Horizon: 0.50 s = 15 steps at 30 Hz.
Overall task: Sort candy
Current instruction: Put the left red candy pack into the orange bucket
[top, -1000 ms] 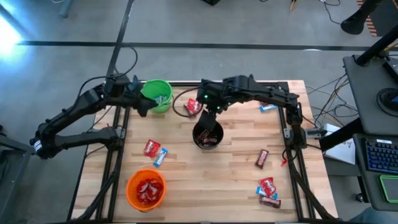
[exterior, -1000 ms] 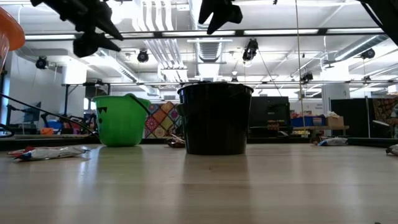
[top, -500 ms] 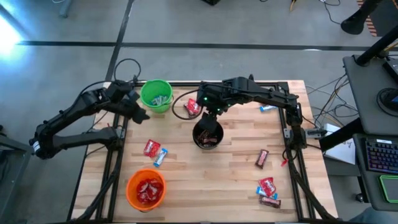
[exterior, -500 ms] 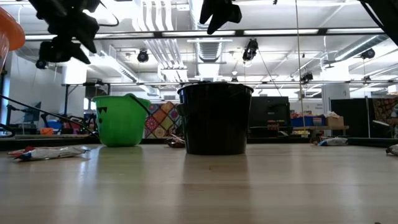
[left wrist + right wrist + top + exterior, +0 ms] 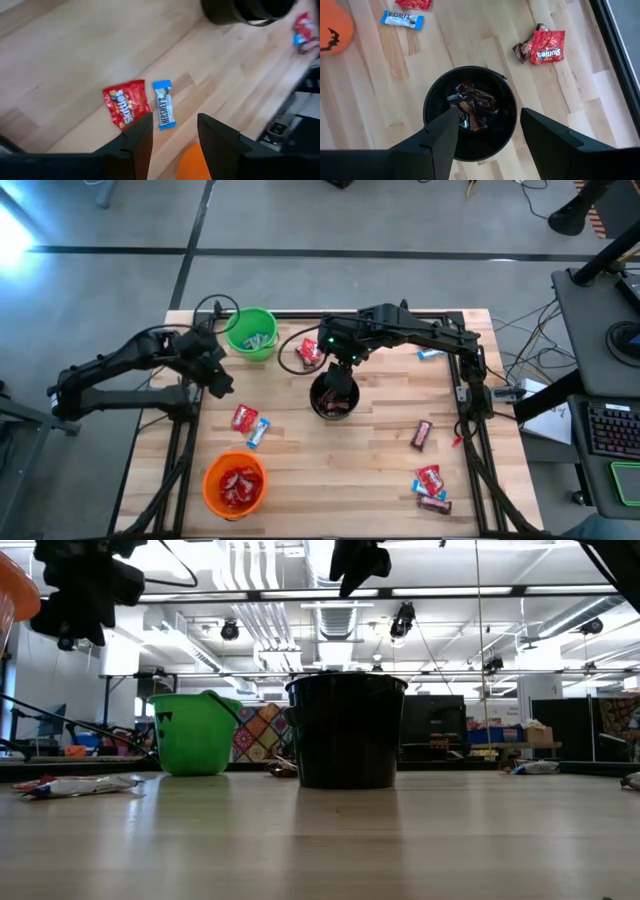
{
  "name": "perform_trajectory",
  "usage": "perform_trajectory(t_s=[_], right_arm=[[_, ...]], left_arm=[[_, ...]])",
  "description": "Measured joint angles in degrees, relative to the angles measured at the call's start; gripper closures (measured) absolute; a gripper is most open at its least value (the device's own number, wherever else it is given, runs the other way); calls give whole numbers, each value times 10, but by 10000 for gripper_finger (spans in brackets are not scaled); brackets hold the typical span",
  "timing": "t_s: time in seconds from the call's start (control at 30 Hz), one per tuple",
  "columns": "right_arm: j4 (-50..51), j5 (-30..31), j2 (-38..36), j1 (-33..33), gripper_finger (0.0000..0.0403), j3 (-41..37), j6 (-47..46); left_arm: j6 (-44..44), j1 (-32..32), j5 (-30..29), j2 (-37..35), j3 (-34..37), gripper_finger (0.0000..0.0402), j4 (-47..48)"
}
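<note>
My left gripper [image 5: 215, 376] is open and empty, in the air near the table's left edge between the green cup [image 5: 250, 333] and a red candy [image 5: 243, 418] lying next to a blue-and-white one [image 5: 258, 432]. Its wrist view shows the red candy [image 5: 126, 103] and the blue-and-white candy [image 5: 164, 111] flat on the wood beyond the fingers. My right gripper [image 5: 340, 360] hangs open and empty above the black cup [image 5: 335, 395]. Dark brown candies [image 5: 470, 107] lie inside the black cup [image 5: 432, 100].
The orange cup [image 5: 235, 483] near the near edge holds red candies. Loose candies: red [image 5: 310, 352] beside the black cup, blue-and-white [image 5: 432, 353] far right, brown [image 5: 421, 435], red [image 5: 428, 478] and brown [image 5: 433, 503] near right. A cable loops by the red one.
My left gripper has moved away from the green cup toward the table's near edge, staying open, and now points at the red and blue-and-white candies. No candy has moved.
</note>
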State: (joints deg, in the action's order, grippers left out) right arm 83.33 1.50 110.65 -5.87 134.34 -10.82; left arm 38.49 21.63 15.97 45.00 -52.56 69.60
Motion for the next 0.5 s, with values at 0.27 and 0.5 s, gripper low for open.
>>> perform_trajectory(t_s=[0.27,0.5], right_arm=[[4,0,0,0,195,0,4],[6,0,0,0,195,0,6]], left_arm=[[49,-73,-57,32,22,265,-8],[91,-114,-64,55,79,265,-100]])
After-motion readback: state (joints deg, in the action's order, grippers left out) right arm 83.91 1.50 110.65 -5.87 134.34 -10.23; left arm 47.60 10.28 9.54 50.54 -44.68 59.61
